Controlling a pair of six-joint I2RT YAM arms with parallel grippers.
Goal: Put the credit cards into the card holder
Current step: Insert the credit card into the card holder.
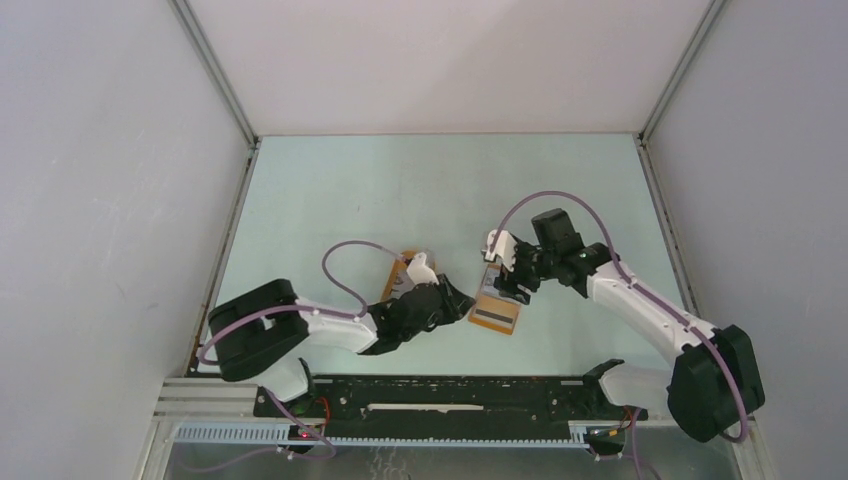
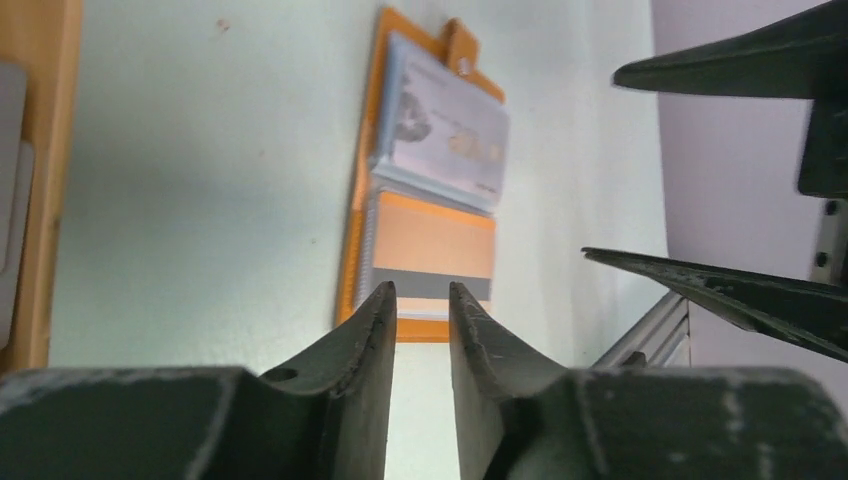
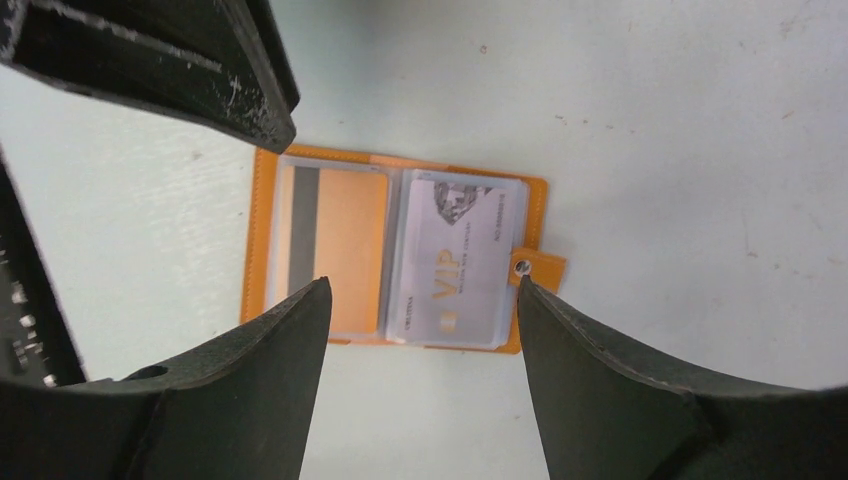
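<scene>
The orange card holder [image 1: 497, 316] lies open on the table. It also shows in the right wrist view [image 3: 262, 240] and in the left wrist view [image 2: 354, 230]. One clear slot holds a pale card marked VIP [image 3: 455, 260], also seen in the left wrist view [image 2: 445, 135]. The other slot holds an orange card with a grey stripe [image 3: 340, 245]. My right gripper [image 3: 420, 285] hangs wide open and empty just above the holder. My left gripper [image 2: 422, 290] is low beside the holder, its jaws a narrow gap apart with nothing between them. More pale grey cards [image 2: 8, 160] lie at the left edge of the left wrist view.
An orange rimmed tray [image 1: 398, 275] sits left of the card holder, under my left wrist, and its rim shows in the left wrist view [image 2: 45, 150]. The right gripper's fingers [image 2: 740, 55] reach in close to my left gripper. White walls enclose the table.
</scene>
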